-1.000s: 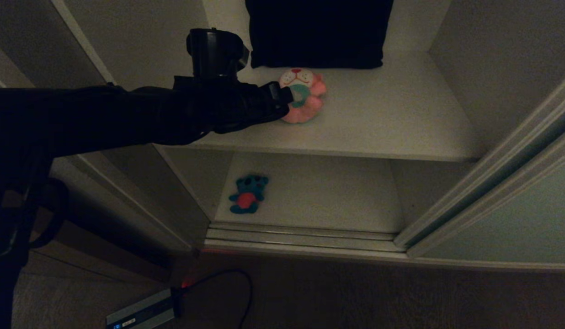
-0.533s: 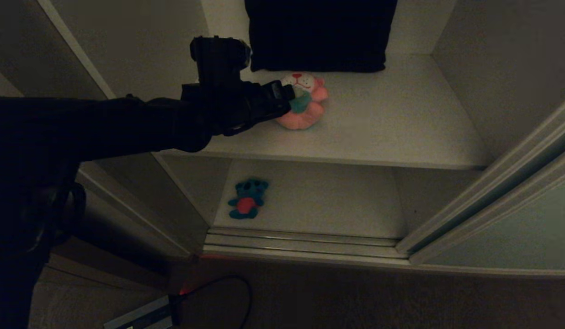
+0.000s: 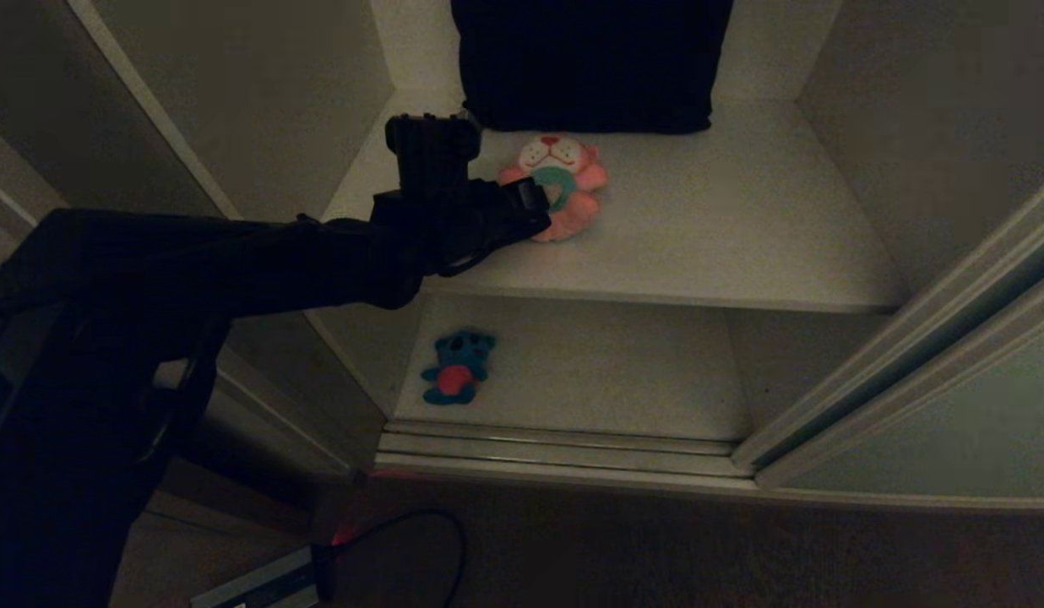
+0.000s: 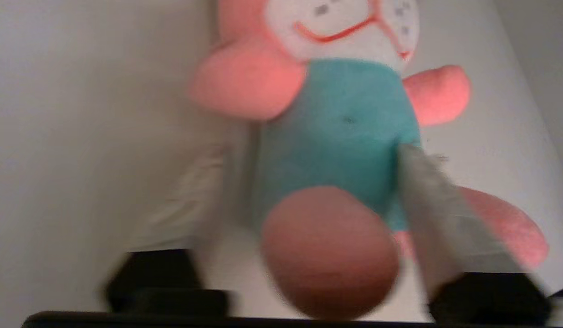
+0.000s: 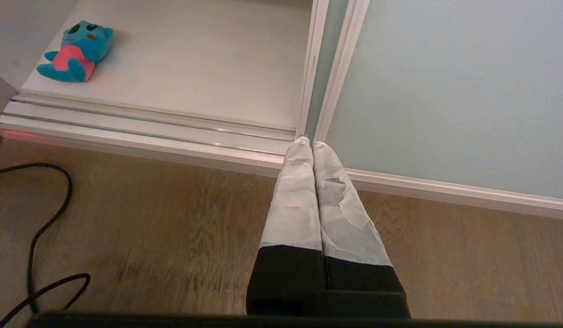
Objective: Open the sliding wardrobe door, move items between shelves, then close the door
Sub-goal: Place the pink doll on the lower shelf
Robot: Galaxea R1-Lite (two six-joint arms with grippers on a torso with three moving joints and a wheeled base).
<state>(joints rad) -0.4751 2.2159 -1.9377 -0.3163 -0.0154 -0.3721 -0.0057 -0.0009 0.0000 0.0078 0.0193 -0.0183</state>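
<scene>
- I have the left end effector (image 3: pixel 535 201) on the upper shelf (image 3: pixel 725 228), its two pale fingers (image 4: pixel 427 214) spread on either side of the pink plush toy (image 3: pixel 560 181). The toy's teal torso sits between them. They bracket the toy but do not yet squeeze it.
- The pink plush toy lies on its back directly ahead of the left end effector, just in front of the dark cushion (image 3: pixel 589 59).
- Handling judgement: light, soft, compressible and not fragile. The pile fabric should give good friction. I would grip across the teal torso, not a limb, which would flop and twist.
- The blue plush toy (image 3: pixel 454 367) lies on the lower shelf (image 3: pixel 589 363), below the left end effector and well apart from it.
- The sliding wardrobe door (image 5: pixel 445 91) stands open, far right of the left end effector.
- The right end effector (image 5: pixel 312 148) is parked low near the door track, fingers pressed together, empty.
- Change against the frame one second earlier: the left arm has dropped and reached further in, and the fingers have begun narrowing around the toy.
</scene>
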